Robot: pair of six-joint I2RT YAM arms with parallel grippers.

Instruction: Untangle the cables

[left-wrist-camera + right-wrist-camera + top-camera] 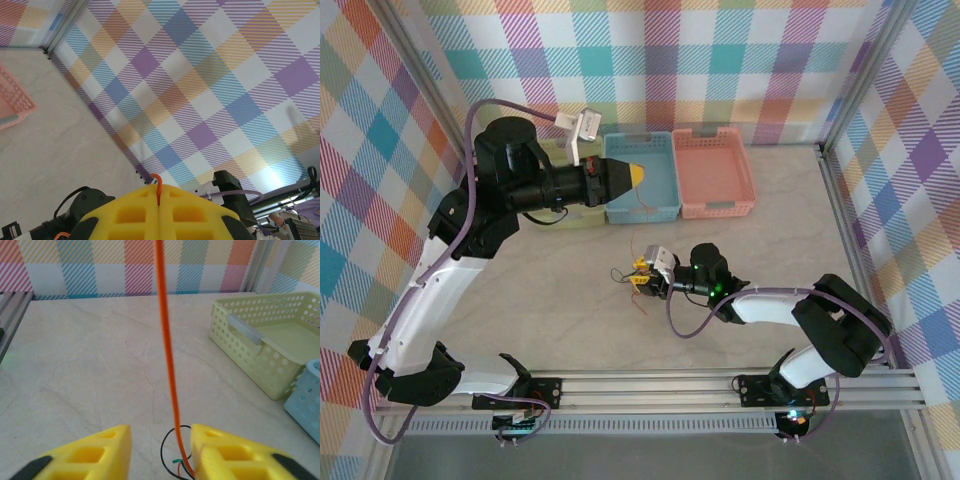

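Note:
The cables (624, 275) hang as a small knot of orange, black and green wires in the air over mid-table. One orange cable (167, 355) rises taut from the knot to the top of the right wrist view. Its curled tip (156, 179) pokes out between the yellow fingers of my left gripper (159, 189), which is shut on it. That left gripper (638, 175) hangs raised over the blue basket. My right gripper (638, 277) sits low at the knot. In its own view the right gripper (160, 432) is open, with the orange cable near its right finger and a black loop (163, 452) between the fingers.
Three baskets stand at the back: blue (642, 137), pink (713, 175) and pale green (582, 216), the last partly behind the left arm. The green basket (270, 345) is to the right in the right wrist view. Plaid walls and metal rails enclose the table.

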